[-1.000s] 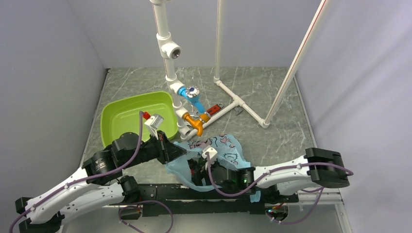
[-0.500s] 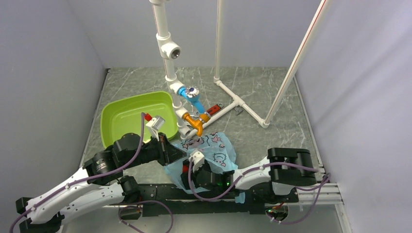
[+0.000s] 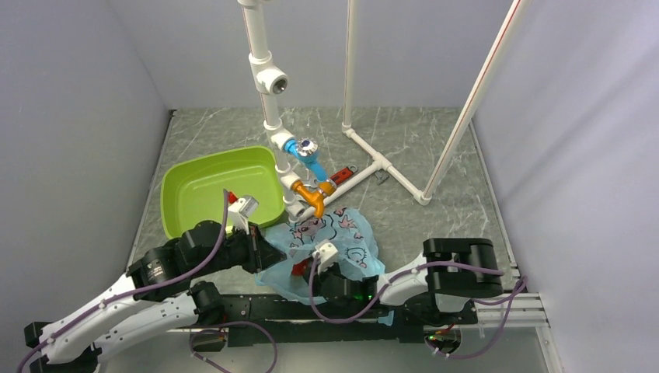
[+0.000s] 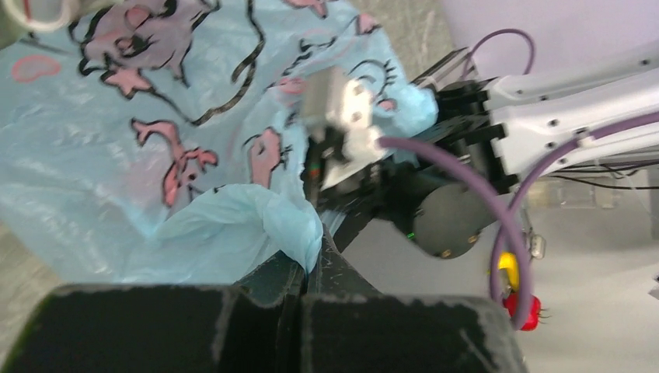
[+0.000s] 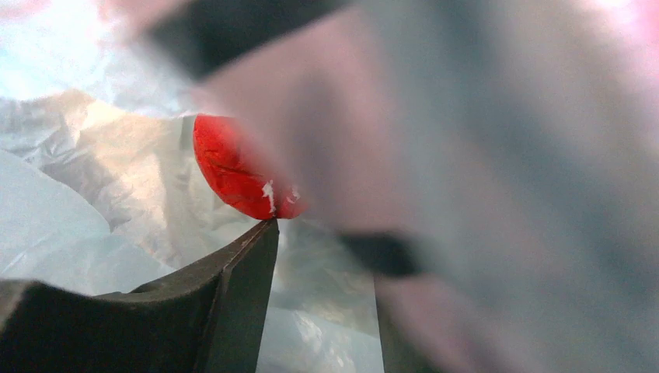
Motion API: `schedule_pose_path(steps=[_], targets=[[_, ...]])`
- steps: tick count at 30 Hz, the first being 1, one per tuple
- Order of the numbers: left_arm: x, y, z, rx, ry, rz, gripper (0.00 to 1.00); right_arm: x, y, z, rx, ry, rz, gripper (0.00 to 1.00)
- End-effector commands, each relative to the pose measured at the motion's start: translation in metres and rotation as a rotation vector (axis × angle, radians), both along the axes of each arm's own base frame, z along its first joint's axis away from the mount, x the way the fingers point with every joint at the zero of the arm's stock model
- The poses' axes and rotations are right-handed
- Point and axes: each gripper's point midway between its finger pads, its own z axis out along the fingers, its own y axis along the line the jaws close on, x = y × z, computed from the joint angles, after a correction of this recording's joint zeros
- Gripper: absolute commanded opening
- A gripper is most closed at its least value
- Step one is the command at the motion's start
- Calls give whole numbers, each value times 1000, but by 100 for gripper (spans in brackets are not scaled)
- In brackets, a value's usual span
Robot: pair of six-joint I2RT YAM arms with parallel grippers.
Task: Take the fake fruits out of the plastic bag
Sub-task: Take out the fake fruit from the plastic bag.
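The light-blue plastic bag (image 3: 334, 233) with pink-and-black motifs lies crumpled at the near middle of the table. My left gripper (image 3: 268, 253) is shut on a twisted fold of its left edge, seen close in the left wrist view (image 4: 311, 250). My right gripper (image 3: 301, 273) is open with its fingers pushed into the bag's near opening. In the right wrist view its left finger (image 5: 233, 295) touches a red rounded object (image 5: 233, 175) lying on the plastic inside; blurred plastic covers the right finger. The dark grapes and the green fruit are hidden.
A lime-green tub (image 3: 214, 190) stands behind my left arm. A white pipe frame (image 3: 373, 159) with blue and orange fittings (image 3: 311, 167) rises just behind the bag. The black base rail (image 3: 334, 311) runs along the near edge.
My right arm has drawn in leftward and its gripper has gone deeper into the bag. My left gripper has shifted slightly nearer with the bag edge. The bag has bunched up.
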Motion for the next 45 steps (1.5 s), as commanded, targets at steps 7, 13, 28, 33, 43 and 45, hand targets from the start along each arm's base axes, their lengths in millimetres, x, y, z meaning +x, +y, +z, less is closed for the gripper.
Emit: schedule_pose_path(steps=[7,13,28,33,43,45], targets=[[-3,23,-77,238,141,71,0,19,-34,42,108,-82,-100,46],[4,14,-47,108,-8,76,0,-7,-14,48,151,-65,119,80],[-7,-3,8,-98,-125,-27,0,-9,53,84,211,-205,204,100],[-6,-6,17,-97,-144,-38,0,-7,66,75,150,-242,228,100],[-5,-2,12,-85,-121,-6,0,-8,88,21,54,-204,261,89],[-5,1,9,-84,-112,5,0,-4,87,18,50,-211,248,84]])
